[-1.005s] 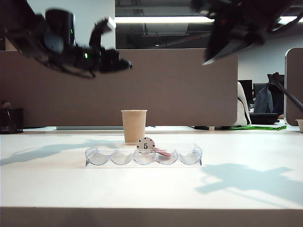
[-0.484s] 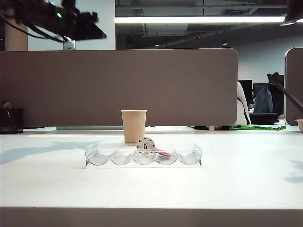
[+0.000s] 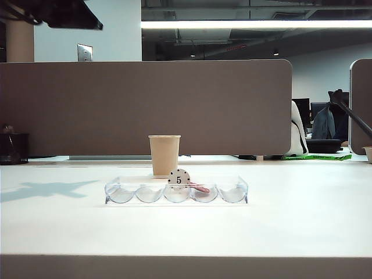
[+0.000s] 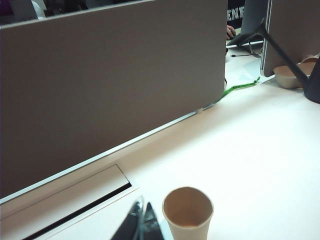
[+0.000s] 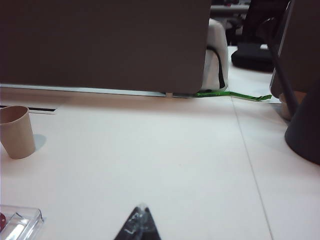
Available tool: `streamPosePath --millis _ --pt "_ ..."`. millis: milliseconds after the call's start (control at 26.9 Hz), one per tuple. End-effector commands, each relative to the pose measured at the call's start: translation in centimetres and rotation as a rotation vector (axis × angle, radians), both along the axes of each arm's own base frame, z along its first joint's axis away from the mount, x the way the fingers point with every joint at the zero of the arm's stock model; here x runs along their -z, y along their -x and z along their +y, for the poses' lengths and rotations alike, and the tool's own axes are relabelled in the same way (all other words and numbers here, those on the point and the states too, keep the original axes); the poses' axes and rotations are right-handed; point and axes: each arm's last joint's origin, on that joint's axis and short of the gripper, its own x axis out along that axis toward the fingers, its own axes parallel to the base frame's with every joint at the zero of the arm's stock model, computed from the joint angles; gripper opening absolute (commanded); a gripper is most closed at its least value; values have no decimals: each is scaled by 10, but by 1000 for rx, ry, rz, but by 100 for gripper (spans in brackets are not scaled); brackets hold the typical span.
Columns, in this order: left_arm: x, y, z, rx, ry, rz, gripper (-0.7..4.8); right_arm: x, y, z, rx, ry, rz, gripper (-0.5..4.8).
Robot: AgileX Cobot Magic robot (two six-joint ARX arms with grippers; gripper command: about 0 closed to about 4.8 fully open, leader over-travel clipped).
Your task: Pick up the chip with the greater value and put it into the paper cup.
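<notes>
exterior view: the paper cup stands upright on the white counter, just behind a clear plastic chip tray with a row of scalloped slots. a white "5" chip stands on edge in the middle slot, and a red chip lies tilted in the slot to its right. the dark blue chip is not visible in any view; the inside of the cup cannot be seen well enough to tell whether it lies there. a brown partition panel runs across behind the counter. a dark piece of the left arm shows in the upper left corner, high above the counter, and casts a shadow on the counter at far left. the right arm does not appear in this view.

in the left wrist view the left claw has its two tips pressed together, holding nothing, above the counter and just beside the cup, whose open mouth shows a tan interior.

in the right wrist view the right claw also shows its tips meeting in a closed point with nothing between them, above bare counter. the cup stands well apart from it, and a corner of the tray is just in view with a bit of red at the picture's edge
</notes>
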Motion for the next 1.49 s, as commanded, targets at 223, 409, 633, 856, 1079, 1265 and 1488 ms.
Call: streamPosePath --millis 223,409,633,856,1079,1265,1488 --pt "-3 40 8 -54 -5 15 -6 35 14 0 0 -38 -51 -5" --pt "-8 63 11 -69 -10 35 -6 54 18 -3 83 -38 -81 -5" --pt "-18 85 15 -92 -7 9 -6 67 16 -3 81 -37 -61 -5" --pt "-24 114 20 -115 -11 22 -6 79 10 -2 76 -67 -117 -5" --pt "-11 142 25 -138 -1 24 -6 85 9 -2 76 -84 -120 -5" --pt "9 172 31 -176 54 28 -6 84 9 -2 75 -85 -126 -5" --pt "26 209 39 -261 54 10 -6 84 9 -1 46 -85 -125 -5"
